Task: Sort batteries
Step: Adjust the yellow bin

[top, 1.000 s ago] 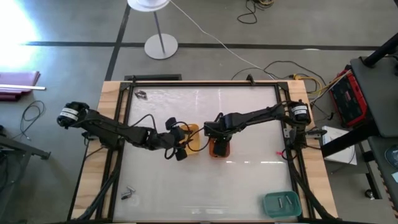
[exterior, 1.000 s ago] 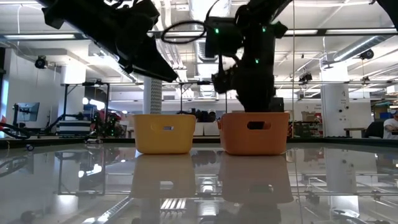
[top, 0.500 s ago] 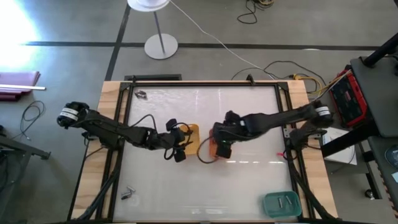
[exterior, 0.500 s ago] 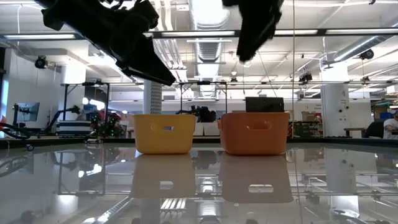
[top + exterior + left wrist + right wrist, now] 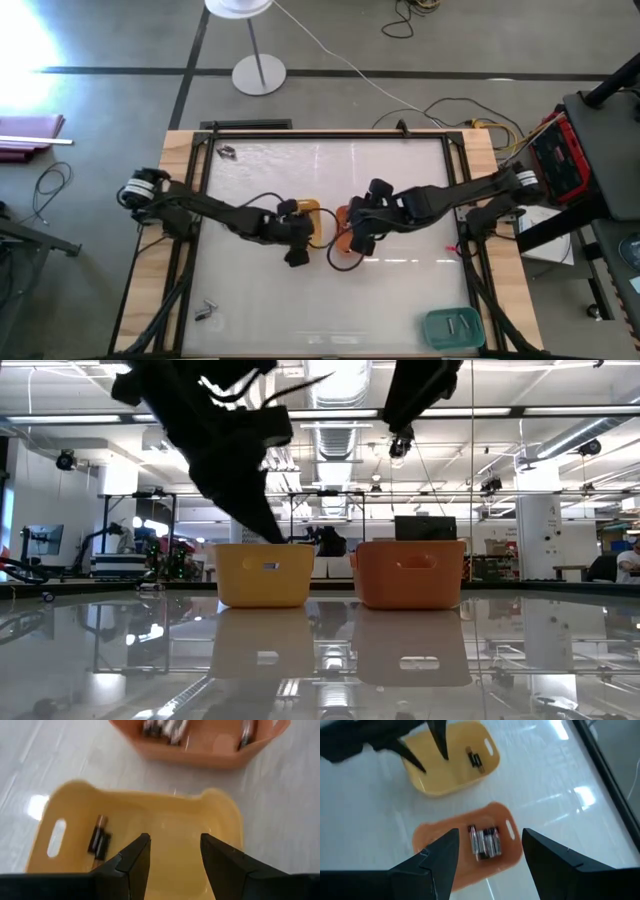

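Both arms reach toward the table's middle, left hand (image 5: pixel 171 851) and right hand (image 5: pixel 487 847) open, empty.

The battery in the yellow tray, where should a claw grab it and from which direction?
Judging from the wrist views, take the battery across its middle, coming straight down from above. It lies flat on the floor of the yellow tray, near the wall with the handle slot, so the walls block a side approach. The open left claw already hangs over that tray.
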